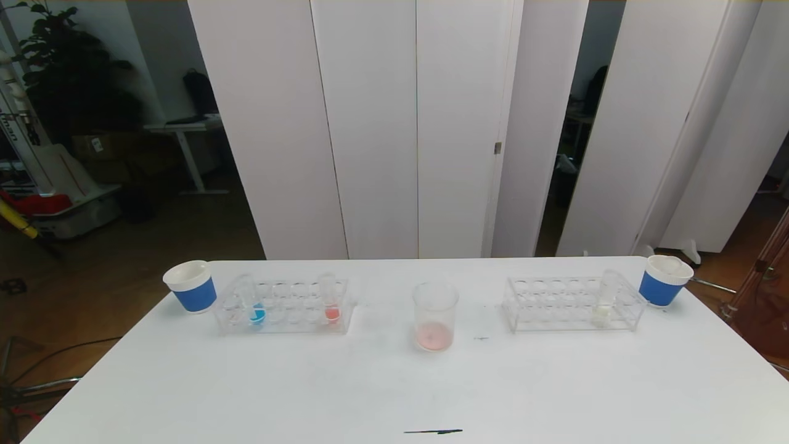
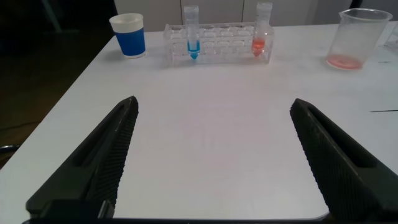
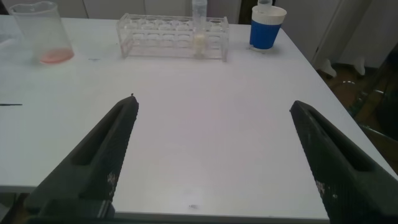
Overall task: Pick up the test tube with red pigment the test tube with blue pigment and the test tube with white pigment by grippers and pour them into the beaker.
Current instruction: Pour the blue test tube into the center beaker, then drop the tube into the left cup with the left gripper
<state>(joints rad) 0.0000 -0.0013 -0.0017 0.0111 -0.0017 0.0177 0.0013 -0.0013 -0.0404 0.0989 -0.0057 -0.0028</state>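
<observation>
The white table (image 1: 394, 382) carried everything, with the beaker (image 1: 435, 317) standing near its middle and serving as the reference for the rest. To the left of the beaker sat a clear rack (image 1: 283, 305) holding the blue tube (image 1: 254, 305) at its far-left end and the red tube (image 1: 330, 301) at the end nearer the beaker; a blue paper cup (image 1: 191, 286) stood beyond that rack. To the right of the beaker sat a second clear rack (image 1: 570, 303) with the white tube (image 1: 607, 300) upright toward its outer end, and another blue paper cup (image 1: 664, 281) past it. The beaker already showed a thin pink-red layer at its bottom, so the red pour appeared at least partly done. The left claw (image 2: 214, 162) hung released, fingers spread wide, low over the near edge of the table and well apart from the blue and red tubes. The right claw (image 3: 214, 162) was likewise released and empty, well short of the white tube. Likely risks from here: the tubes are slim, smooth and clear, so an off-centre pinch could let one slip or tilt in its slot; lifting at an angle could drag the light rack along; and a tube tipped too far from the beaker's rim could spill pigment on the table.
</observation>
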